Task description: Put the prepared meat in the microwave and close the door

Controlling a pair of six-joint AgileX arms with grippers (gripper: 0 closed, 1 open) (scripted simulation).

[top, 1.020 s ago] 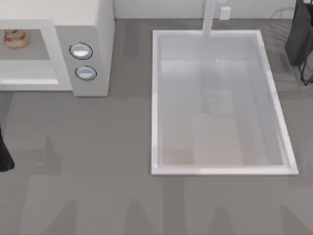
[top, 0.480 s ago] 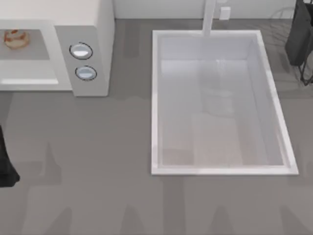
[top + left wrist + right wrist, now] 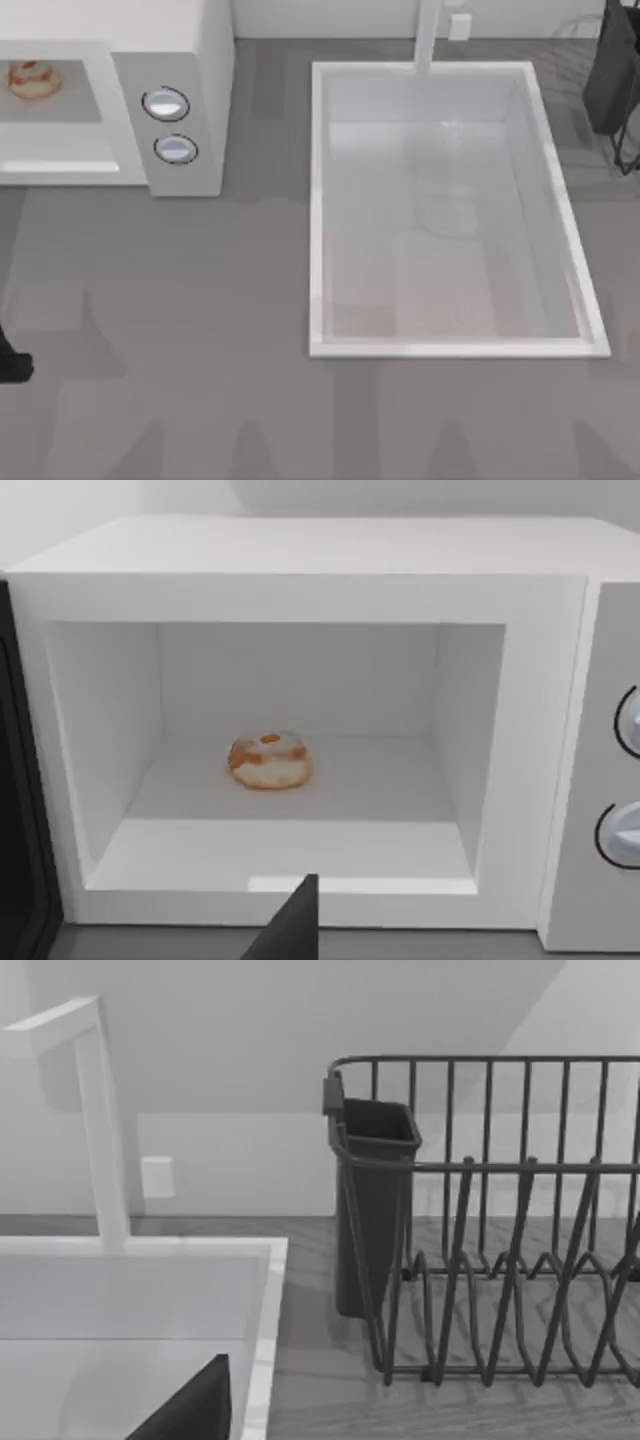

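1. The meat point(image 3: 269, 762) sits on the floor of the microwave point(image 3: 300, 580) cavity, about midway across and towards the back, touching no wall. By that placement the first half of the task looks done.

2. The door point(image 3: 22, 880) stands swung open at the cavity's edge, seen in the left wrist view as a dark panel edge-on. Closing it is judged to be the step left.

3. The left arm point(image 3: 12, 362) is at the left edge of the worktop point(image 3: 200, 300), well in front of the microwave, its wrist camera facing the open cavity. A single dark tip of the left tool point(image 3: 290, 925) shows there; whether it is open or closed cannot be told, and nothing is seen in it.

4. The right arm point(image 3: 612, 70) is parked at the far right, by the dish rack point(image 3: 500, 1260). How its tool stands cannot be told.

5. Materials: the meat is a soft-looking, roundish lump, cream with orange patches. The microwave is a smooth white box with a grey panel and two round knobs point(image 3: 166, 103). The sink point(image 3: 315, 200) is a white rectangular basin; the rack is dark wire.
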